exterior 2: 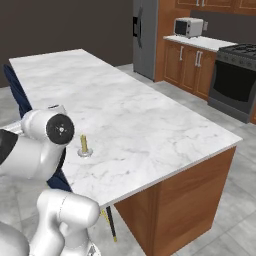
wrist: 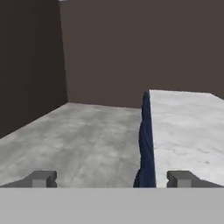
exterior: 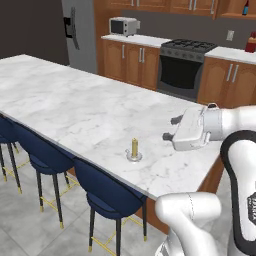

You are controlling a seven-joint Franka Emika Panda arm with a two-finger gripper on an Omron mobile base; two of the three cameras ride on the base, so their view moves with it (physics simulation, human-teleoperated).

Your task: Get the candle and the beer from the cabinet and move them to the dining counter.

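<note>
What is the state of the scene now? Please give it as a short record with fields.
candle: upright on the dining counter, near its chair-side edge
gripper: open, empty, above the counter to the right of the candle
chairs: dark blue, tucked along the counter's side
beer: not on the counter
background: stove, toaster oven

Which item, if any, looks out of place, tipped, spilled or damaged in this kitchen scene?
Nothing stands out. The candle stands upright on the dining counter, with no spill or damage. The open tool hangs beside it, holding nothing.
</note>
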